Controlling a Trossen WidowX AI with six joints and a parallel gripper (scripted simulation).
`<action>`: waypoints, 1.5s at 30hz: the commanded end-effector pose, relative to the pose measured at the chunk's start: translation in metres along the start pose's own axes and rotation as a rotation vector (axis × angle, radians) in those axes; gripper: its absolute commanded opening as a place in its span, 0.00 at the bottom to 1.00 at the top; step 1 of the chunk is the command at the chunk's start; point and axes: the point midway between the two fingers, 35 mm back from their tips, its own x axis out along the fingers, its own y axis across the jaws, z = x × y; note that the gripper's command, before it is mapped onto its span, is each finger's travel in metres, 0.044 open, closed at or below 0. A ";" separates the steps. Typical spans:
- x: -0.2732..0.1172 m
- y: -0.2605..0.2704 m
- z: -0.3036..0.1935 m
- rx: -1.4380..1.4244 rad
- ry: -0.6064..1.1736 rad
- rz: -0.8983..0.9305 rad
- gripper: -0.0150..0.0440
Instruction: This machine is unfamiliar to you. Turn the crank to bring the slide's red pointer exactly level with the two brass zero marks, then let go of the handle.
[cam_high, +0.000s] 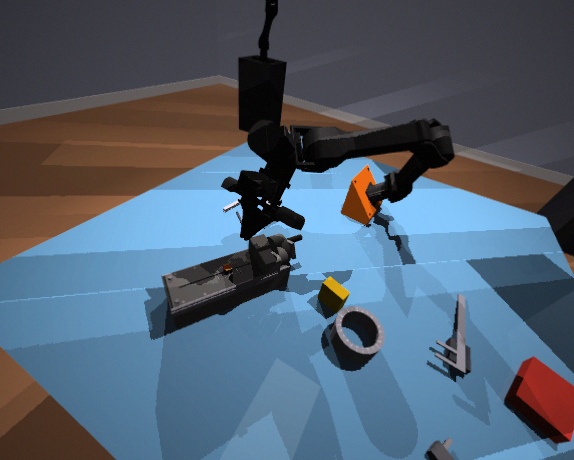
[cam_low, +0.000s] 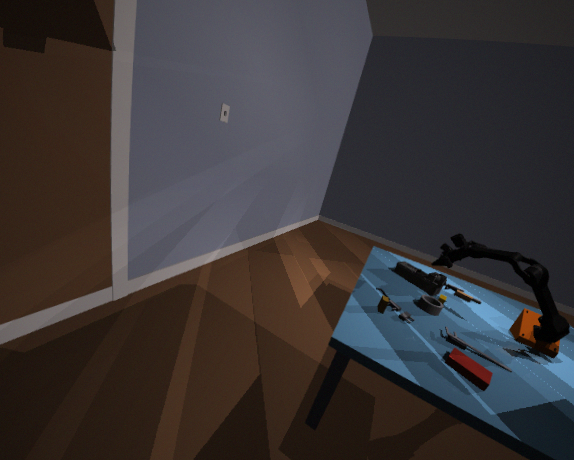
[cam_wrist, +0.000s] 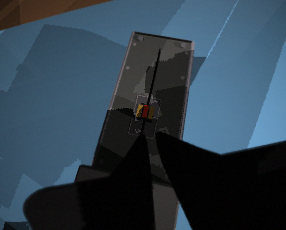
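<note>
The dark grey machine (cam_high: 200, 286) (cam_low: 411, 275) (cam_wrist: 172, 75) is a long box with a slot along its top. Its red pointer (cam_wrist: 145, 111) sits between the brass zero marks (cam_wrist: 139, 110) (cam_wrist: 151, 112) and looks about level with them; a small offset cannot be told. The pointer is a small spot in the top view. The crank handle (cam_high: 295, 238) sticks out at the machine's right end, near the round housing. My gripper (cam_high: 243, 236) (cam_low: 434, 263) (cam_wrist: 150, 139) is nearly closed with nothing between its fingertips. It hangs above the machine, away from the handle.
A yellow block (cam_high: 334, 294), a grey ring (cam_high: 340, 340) (cam_low: 424, 306), a caliper-like tool (cam_high: 460, 330) and a red block (cam_high: 542, 397) (cam_low: 469, 370) lie on the blue table. The arm's orange base (cam_high: 357, 200) (cam_low: 522, 325) stands behind them.
</note>
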 end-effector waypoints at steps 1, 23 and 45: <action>0.000 0.000 0.000 0.000 0.000 -0.001 0.43; 0.000 0.000 0.000 0.000 0.000 -0.001 0.64; 0.000 0.000 0.000 0.000 0.000 0.000 0.25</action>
